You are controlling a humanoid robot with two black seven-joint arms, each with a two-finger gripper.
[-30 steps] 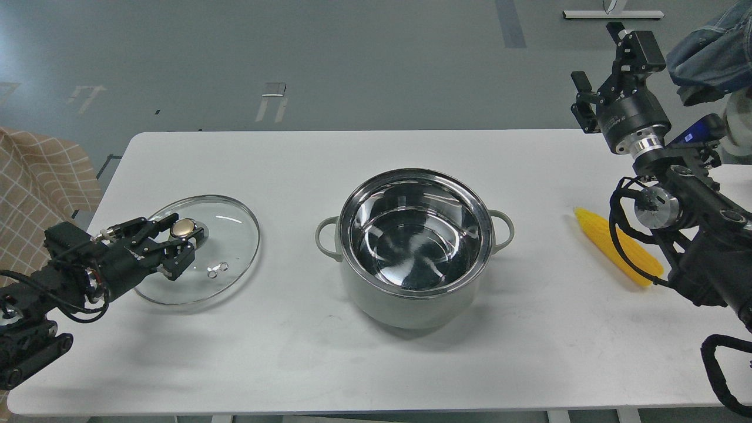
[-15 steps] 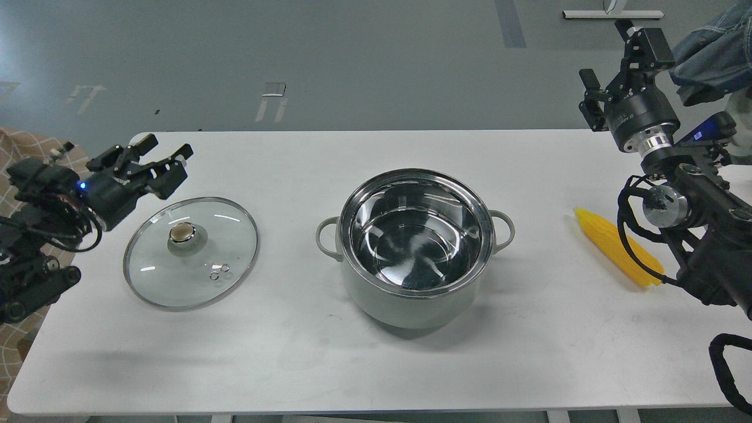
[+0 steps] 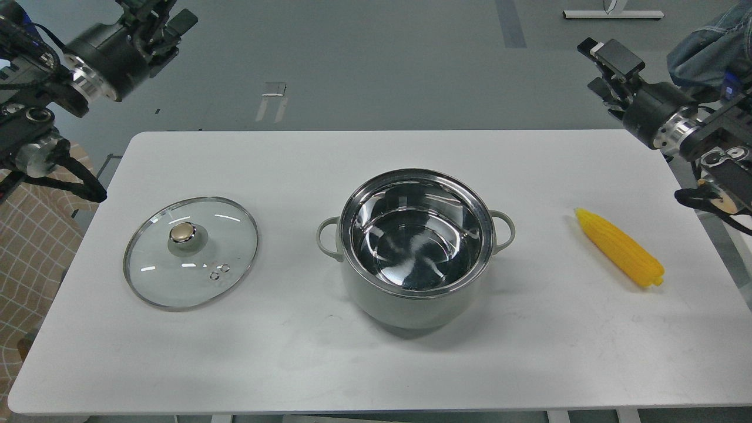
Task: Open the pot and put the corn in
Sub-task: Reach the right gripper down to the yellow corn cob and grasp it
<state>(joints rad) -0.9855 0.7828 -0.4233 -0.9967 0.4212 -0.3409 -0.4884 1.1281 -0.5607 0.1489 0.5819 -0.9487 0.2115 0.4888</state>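
At the far left, the left end effector (image 3: pixel 154 14) is raised high above the table's (image 3: pixel 294 352) far left corner, partly cut by the top edge of the view; its fingers hold nothing, but how far apart they stand I cannot tell. Its arm comes in from the left edge and angles up and to the right, with cables looping below it.

On the table beneath lies the glass lid (image 3: pixel 191 252), flat, gold knob (image 3: pixel 183 232) up, well apart from the left end effector. At the table's middle stands the pot (image 3: pixel 416 247), uncovered, its shiny steel inside empty, a loop handle showing at each side. The lid and pot are near but not touching.

To the right of the pot, well apart from it, the corn (image 3: pixel 620 254) lies flat on the table, tapered end pointing toward the far left, nothing between it and the pot.

At the upper right, the right end effector (image 3: pixel 605 61) hangs above the table's far right corner, pointing left and empty; its fingers are parted, though how wide the opening is is not clear. Its arm enters from the right edge. Blue denim cloth (image 3: pixel 705 47) shows behind it.
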